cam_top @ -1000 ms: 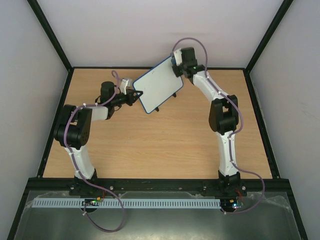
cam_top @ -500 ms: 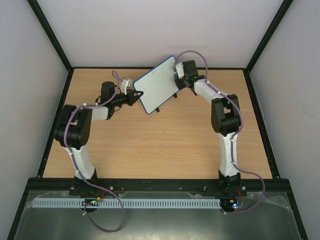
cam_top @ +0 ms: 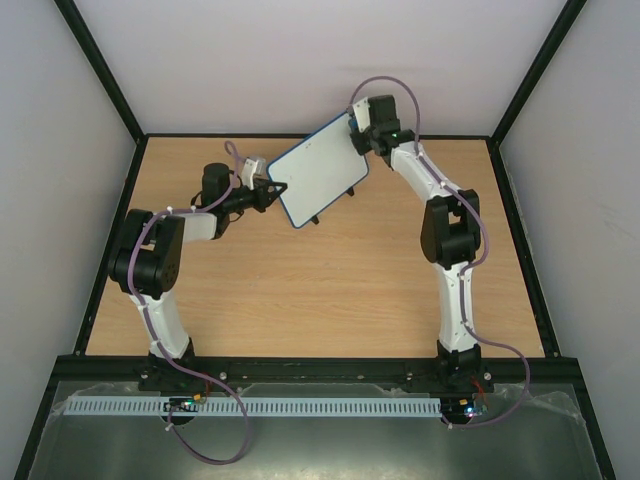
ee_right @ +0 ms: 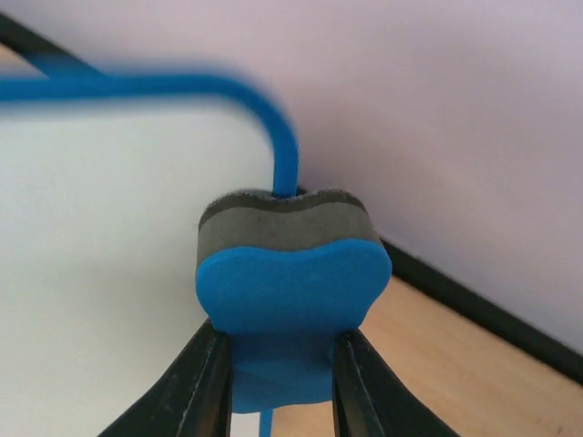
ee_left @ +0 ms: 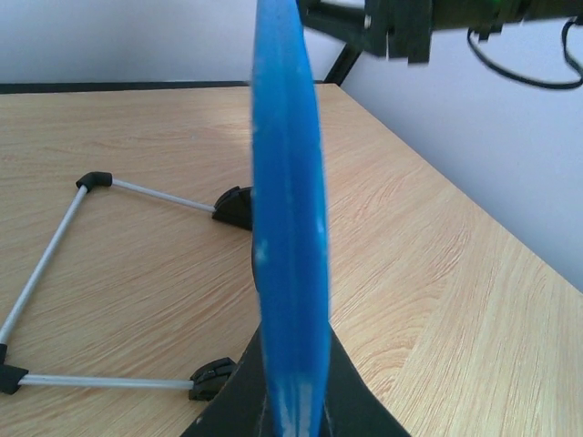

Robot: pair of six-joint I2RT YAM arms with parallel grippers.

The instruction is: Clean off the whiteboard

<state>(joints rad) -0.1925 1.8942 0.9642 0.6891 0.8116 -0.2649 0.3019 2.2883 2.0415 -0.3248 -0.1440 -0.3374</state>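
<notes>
We are holding the whiteboard (cam_top: pixel 318 172) tilted above the table (cam_top: pixel 330 290) — left gripper (cam_top: pixel 272 190) clamping the middle of its left edge. The right wrist view is showing the right gripper (ee_right: pixel 278 382) pinching an eraser (ee_right: pixel 291 282) against its top corner.

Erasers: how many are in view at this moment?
1. The blue eraser is clamped in the right gripper, at a corner of the whiteboard frame. The board could hide another on the table.
</notes>
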